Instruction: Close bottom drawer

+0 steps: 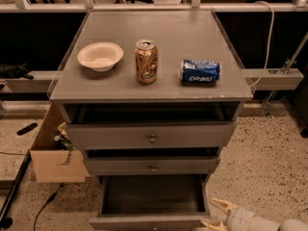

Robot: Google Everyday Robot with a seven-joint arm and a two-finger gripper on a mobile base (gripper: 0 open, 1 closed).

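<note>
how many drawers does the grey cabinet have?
3. Tall top grey drawer, uppermost; slim middle grey drawer below it; bottom grey drawer, lowest, pulled far out. Pale gripper beside its right front corner, jaws open.
</note>
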